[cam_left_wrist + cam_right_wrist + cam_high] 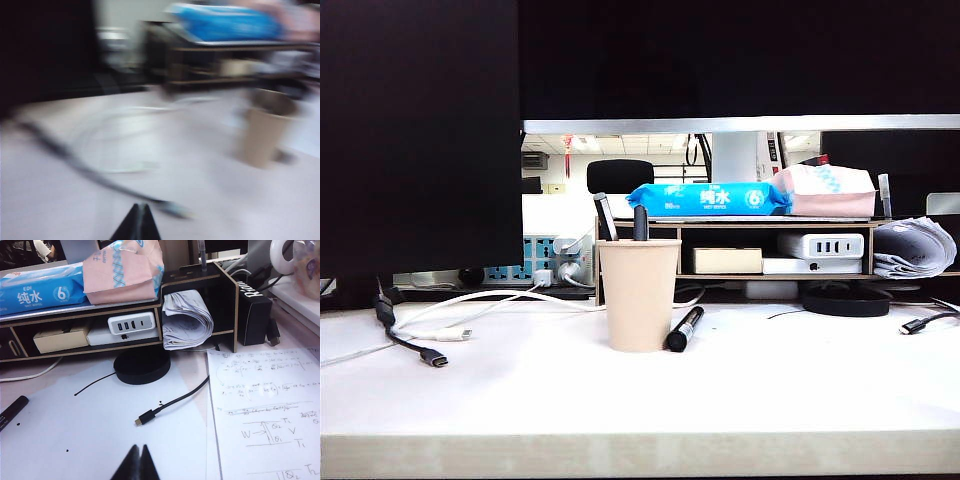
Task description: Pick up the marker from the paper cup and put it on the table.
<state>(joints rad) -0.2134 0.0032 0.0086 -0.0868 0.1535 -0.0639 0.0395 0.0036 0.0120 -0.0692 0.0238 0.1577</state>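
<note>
Marker (684, 328) lies on table (800, 390), leaning against cup (639, 294); 2 other pens (641, 222) stand inside. Left gripper (139, 220) well short of cup, fingers together; right gripper (138, 460) well away, pinched together. Risk: blurred approach nudges cup, marker rolls.

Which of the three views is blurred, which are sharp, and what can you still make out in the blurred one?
Left wrist view: smeared by motion blur; the paper cup, a dark cable and the left gripper with jaws together can be made out. Exterior view: sharp, evenly lit, with the marker lying beside the cup on the table. Right wrist view: sharp; the handwritten sheet is legible.
</note>
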